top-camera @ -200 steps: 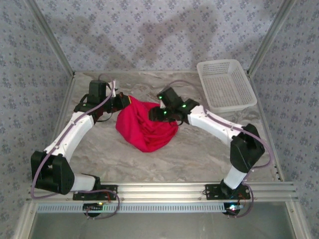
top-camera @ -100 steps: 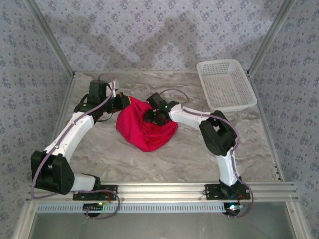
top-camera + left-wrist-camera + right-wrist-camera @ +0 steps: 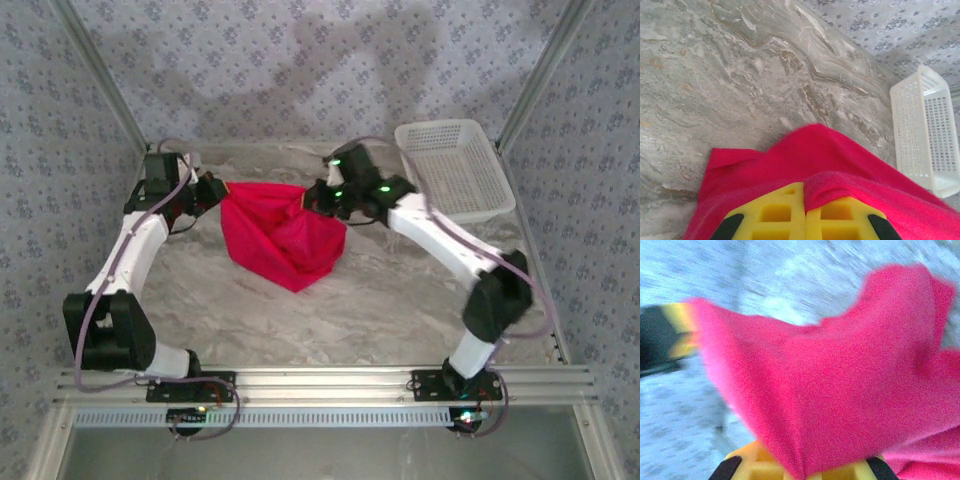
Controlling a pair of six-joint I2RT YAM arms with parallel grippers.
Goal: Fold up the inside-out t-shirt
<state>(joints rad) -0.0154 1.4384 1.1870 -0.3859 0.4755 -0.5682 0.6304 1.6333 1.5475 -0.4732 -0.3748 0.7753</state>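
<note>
Table (image 3: 400, 310): grey marbled top with patterned walls around it. Basket (image 3: 455, 165) sits at its far right corner and is the reference point.

Left arm (image 3: 140, 250) and right arm (image 3: 440, 240) both reach toward the far side of the table. The right arm's wrist sits just left of the basket, between it and the cloth, and is not touching the basket.

T-shirt (image 3: 285, 235): plain red, left of the basket beyond the right wrist. Its top edge is pulled into a straight line between the two arms' tips. The rest hangs in a bunched triangle, and the low point rests on the table nearer the arm bases than the basket.

Left fingers (image 3: 214, 190): far left of the basket, at the shirt's far end. The left wrist view shows the yellow pads (image 3: 772, 215) pressed together, with a red hem clamped between them and folded over the top.

Right fingers (image 3: 312, 197): near the basket's left side, closed on the shirt's near end. The right wrist view is blurred. Cloth (image 3: 840, 390) rises out of the pads (image 3: 747, 467) and covers the gap.
</note>
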